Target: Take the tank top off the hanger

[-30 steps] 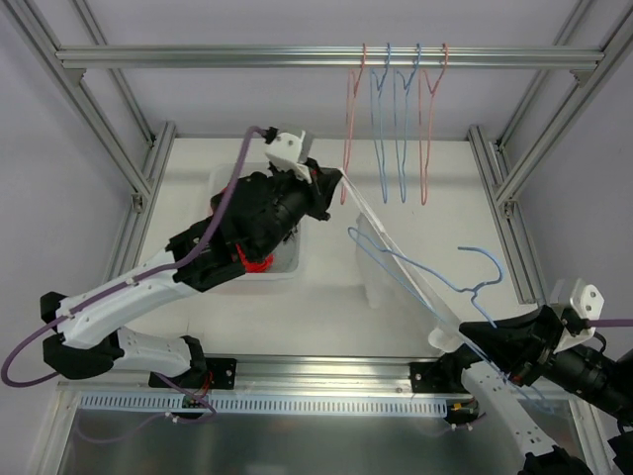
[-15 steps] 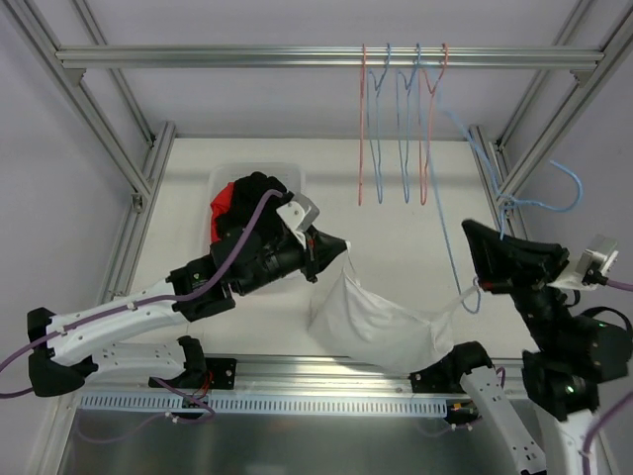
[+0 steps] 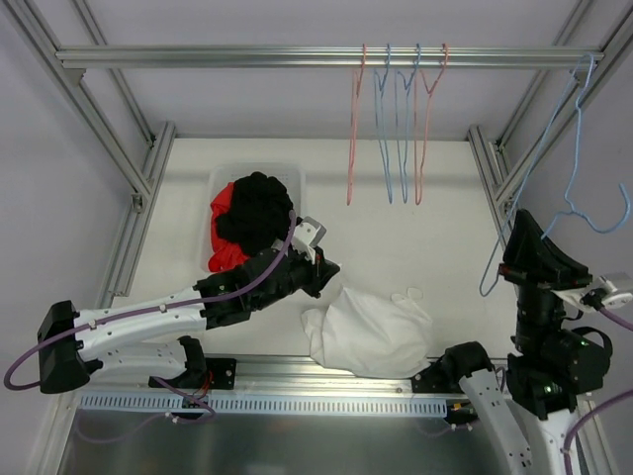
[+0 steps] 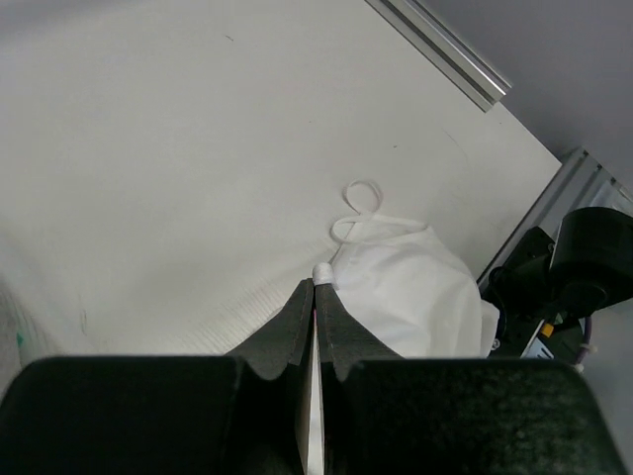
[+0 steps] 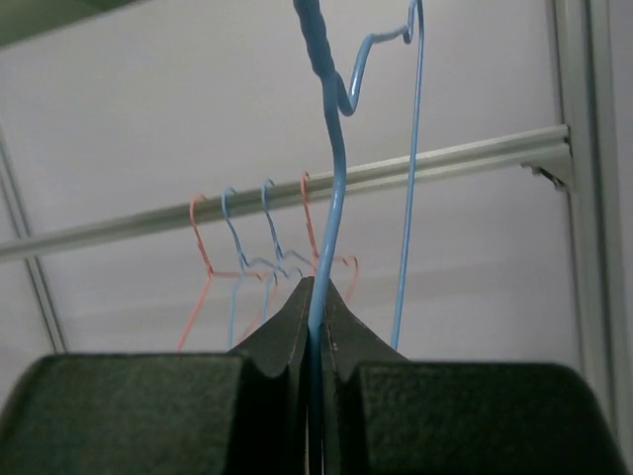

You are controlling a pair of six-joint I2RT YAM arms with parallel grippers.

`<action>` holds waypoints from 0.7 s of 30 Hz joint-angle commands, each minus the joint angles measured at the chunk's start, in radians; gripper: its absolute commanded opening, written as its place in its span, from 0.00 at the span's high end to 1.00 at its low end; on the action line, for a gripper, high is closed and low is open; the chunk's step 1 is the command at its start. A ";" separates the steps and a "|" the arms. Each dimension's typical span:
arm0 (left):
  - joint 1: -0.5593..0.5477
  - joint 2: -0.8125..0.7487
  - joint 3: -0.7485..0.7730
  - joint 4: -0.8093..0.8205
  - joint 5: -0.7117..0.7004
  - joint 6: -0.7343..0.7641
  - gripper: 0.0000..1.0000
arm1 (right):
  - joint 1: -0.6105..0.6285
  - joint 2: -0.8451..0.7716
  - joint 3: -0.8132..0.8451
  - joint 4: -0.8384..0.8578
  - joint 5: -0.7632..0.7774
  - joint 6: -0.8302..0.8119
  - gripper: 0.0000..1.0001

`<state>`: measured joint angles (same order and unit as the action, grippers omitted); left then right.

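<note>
The white tank top (image 3: 368, 334) lies crumpled on the table near the front edge, with its straps (image 4: 362, 198) loose on the table. It is off the hanger. My left gripper (image 3: 331, 267) is shut on the top's left edge, and white cloth shows between its fingertips (image 4: 322, 269) in the left wrist view. My right gripper (image 3: 519, 223) is raised at the right and shut on the wire of the blue hanger (image 5: 332, 198). The bare hanger points up toward the rail.
A clear bin (image 3: 298, 176) at the back left holds black and red clothes (image 3: 254, 210). Several red and blue hangers (image 3: 396, 119) hang from the overhead rail (image 3: 247, 57). Aluminium frame posts (image 3: 504, 178) stand on both sides of the table.
The right gripper swung the hanger up and to the right, free of the tank top. The top fell from a stretched span into a heap. The left gripper moved toward the front with the cloth.
</note>
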<state>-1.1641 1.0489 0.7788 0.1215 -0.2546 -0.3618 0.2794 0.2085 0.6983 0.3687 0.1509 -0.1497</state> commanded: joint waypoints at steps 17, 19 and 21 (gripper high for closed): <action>-0.003 0.103 0.100 -0.103 0.101 -0.052 0.60 | -0.092 0.675 0.805 -0.887 -0.109 -0.041 1.00; -0.003 0.082 0.088 -0.117 0.110 -0.057 0.25 | -0.156 0.759 0.880 -0.883 -0.256 0.013 1.00; -0.003 0.057 0.079 -0.121 0.123 -0.054 0.01 | -0.203 0.836 0.924 -0.881 -0.283 0.012 1.00</action>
<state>-1.1645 1.1580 0.8520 0.0059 -0.1776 -0.4038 0.1253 0.9947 1.5295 -0.5365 0.0029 -0.1711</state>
